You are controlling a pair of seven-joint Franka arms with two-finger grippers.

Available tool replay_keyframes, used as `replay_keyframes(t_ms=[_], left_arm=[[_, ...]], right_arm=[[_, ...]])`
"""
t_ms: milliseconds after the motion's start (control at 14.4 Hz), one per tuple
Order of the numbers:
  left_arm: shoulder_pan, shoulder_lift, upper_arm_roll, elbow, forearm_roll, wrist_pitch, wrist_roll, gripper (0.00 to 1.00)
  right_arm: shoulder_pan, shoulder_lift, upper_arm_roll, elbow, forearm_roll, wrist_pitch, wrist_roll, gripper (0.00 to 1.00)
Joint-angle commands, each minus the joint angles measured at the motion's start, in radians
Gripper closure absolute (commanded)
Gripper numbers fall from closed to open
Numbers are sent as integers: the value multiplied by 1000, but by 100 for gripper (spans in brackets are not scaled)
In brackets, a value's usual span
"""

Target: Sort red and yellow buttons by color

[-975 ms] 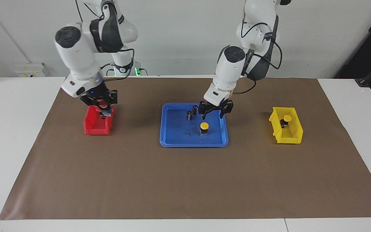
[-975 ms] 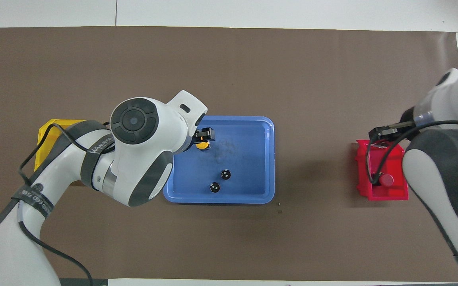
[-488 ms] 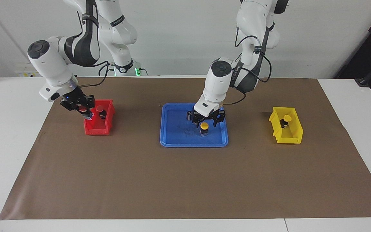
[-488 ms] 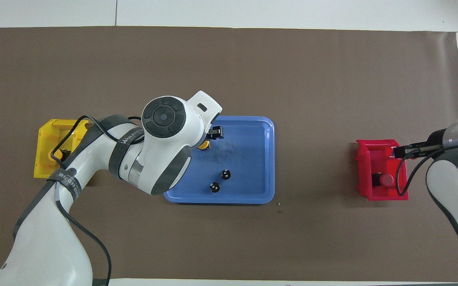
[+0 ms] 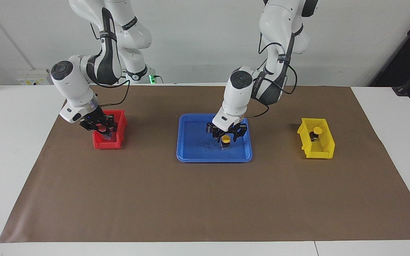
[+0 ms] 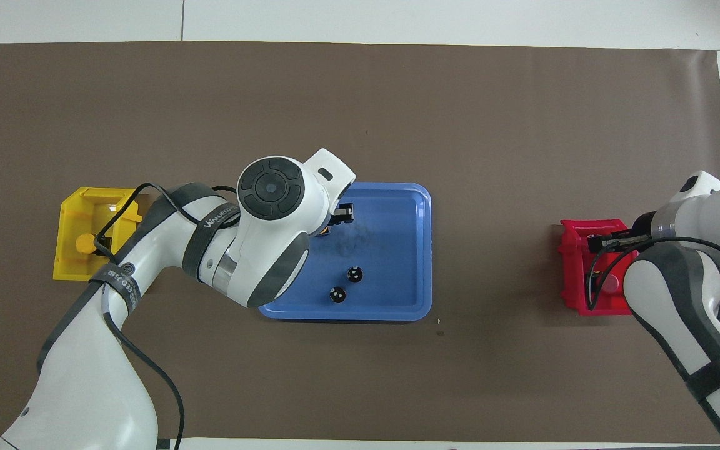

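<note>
So the left gripper (image 5: 226,136) is down in the blue tray (image 5: 194,151) in the middle of the desk (image 5: 5,142), fingers straddling the yellow button (image 5: 226,139) that stands upright on the tray floor; they look partly closed around its cap, but I can't tell if they're actually squeezing it. Reading the facing view like a clock with that button at the center, the two dark cylinders (image 5: 209,127) with no colored caps stand at about 10 o'clock in the same tray, mostly tucked under the arm. Out at 3 o'clock, toward the left arm's end of the brown mat (image 5: 205,199), the yellow bin (image 5: 324,151) has another yellow button (image 5: 317,131) in it. At 9 o'clock, at the right arm's end, sits the red bin (image 5: 100,144). The right gripper (image 5: 102,128) is over that bin with its fingers shut on a red button (image 5: 101,127), red cap showing between them. From overhead a second red button (image 6: 610,282) shows inside the red bin, partly covered by the right arm.
</note>
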Motion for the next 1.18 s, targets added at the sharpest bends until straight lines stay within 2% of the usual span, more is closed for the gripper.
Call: replay_keyframes(t_ms=[0,209,418,557,627,697,836,906,1115], left_arm=[[-22,6,18,11,21,-19,-38,58],[-20,-1,19,14,21,-22,-41,97],[-2,-31,30,69,21,-137,-27,99],[77,-79,31,94,21,-218,40,99],[120,-105,31,85,21,-238,107,99],[188,-117,33,85,21,-249,182,99],[312,-122,34,96,16,-254,323,99],[370,-120,34,94,15,-255,394,99],[525,-120,34,83,12,-255,653,99]], right_arm=[[6,-8,1,-23,14,18,1,96],[9,-17,1,-60,15,60,1,95],[-2,-19,-3,-63,14,52,-15,92],[-8,-19,-3,-63,12,50,-25,89],[-8,-19,-3,-63,14,47,-25,77],[-8,-19,-3,-63,14,46,-25,61],[-8,-19,-3,-61,12,44,-26,37],[-10,-19,-3,-58,12,43,-26,31],[-8,-16,-1,-48,12,32,-26,31]])
